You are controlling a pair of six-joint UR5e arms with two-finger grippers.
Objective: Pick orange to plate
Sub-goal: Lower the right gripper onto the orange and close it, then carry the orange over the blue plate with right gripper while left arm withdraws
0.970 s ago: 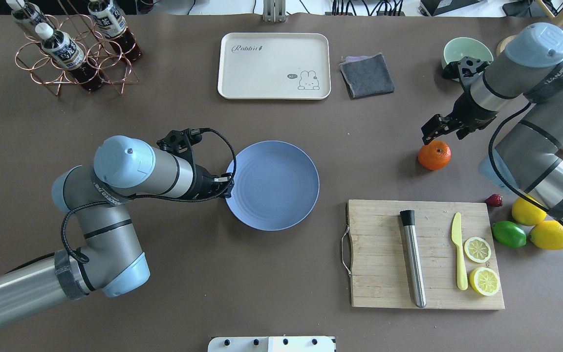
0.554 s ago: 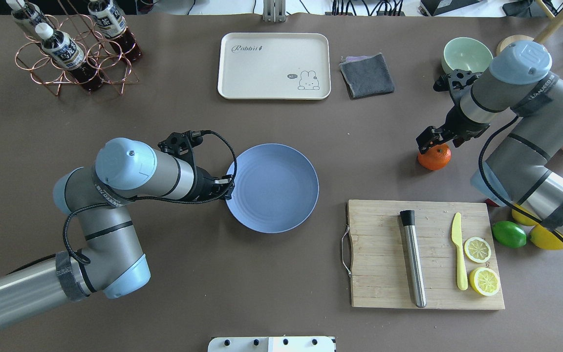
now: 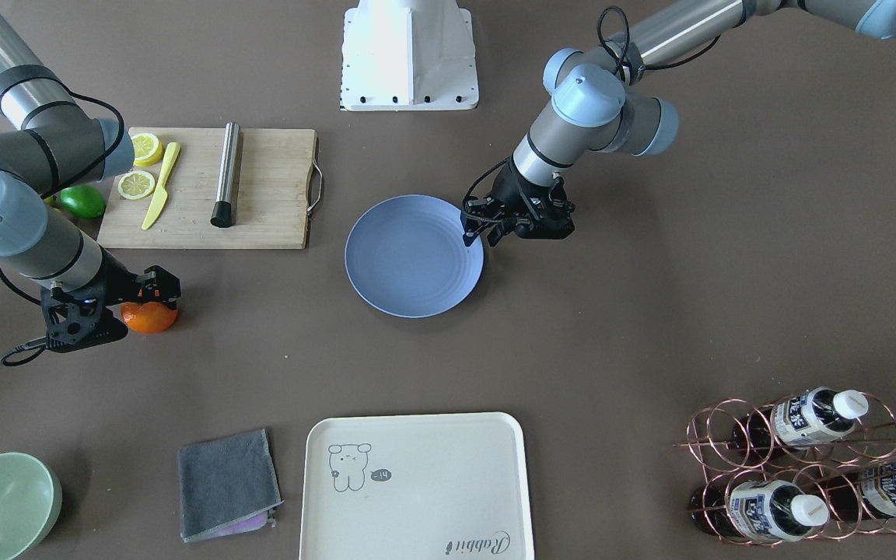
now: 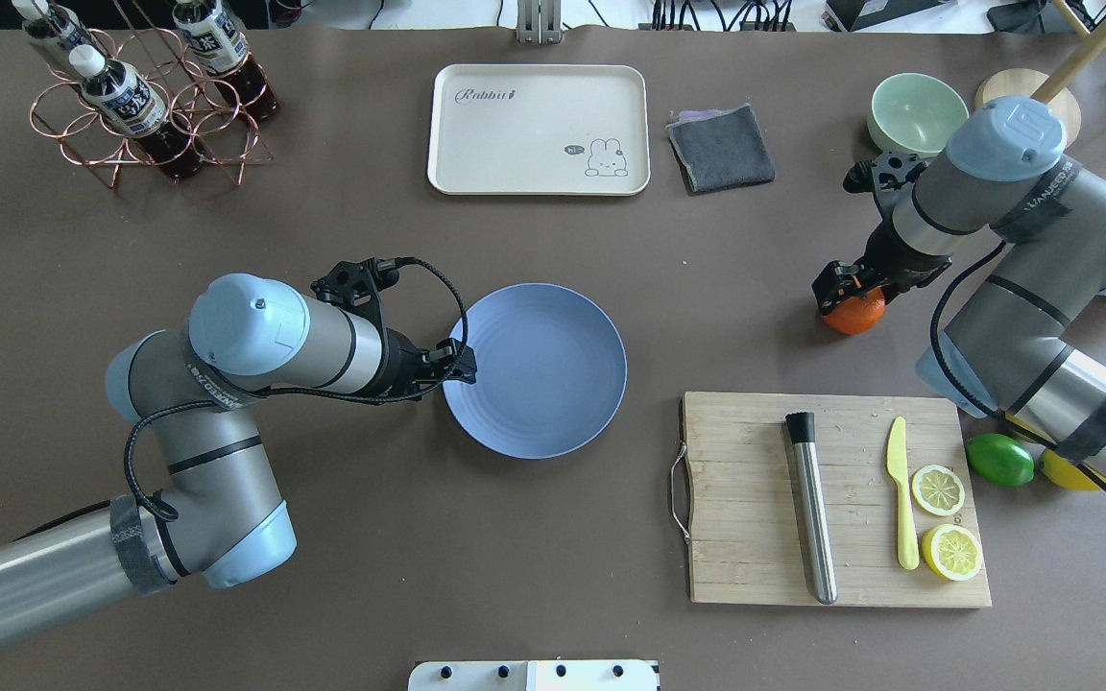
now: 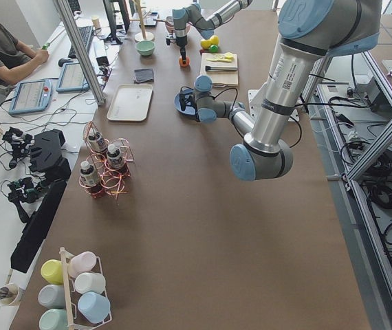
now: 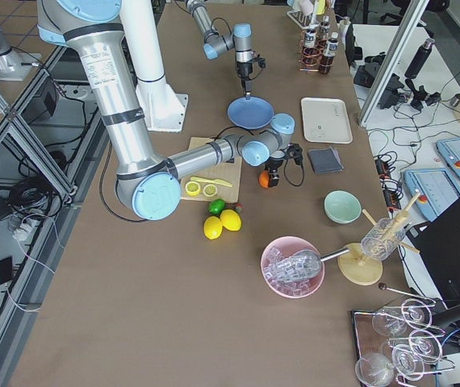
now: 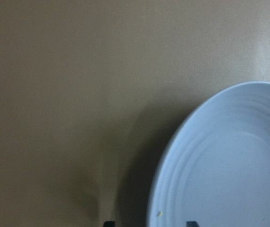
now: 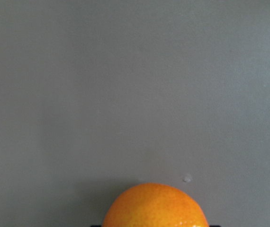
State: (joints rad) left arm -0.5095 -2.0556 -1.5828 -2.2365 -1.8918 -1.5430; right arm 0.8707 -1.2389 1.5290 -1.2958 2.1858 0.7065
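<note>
One camera hangs behind my shoulders and looks forward and down over the brown table [image 4: 515,557]. Another faces me from across it, steeply down, so my left arm [image 3: 596,117] falls on its right. Two more stand high at the table's ends, far off, each sighting along its length. My left wrist camera sits close over the round pale blue plate [image 7: 229,170]; my right, close above the small bright-orange fruit [image 8: 156,205]. Both fixed top views and both end views share that plate and fruit.
</note>
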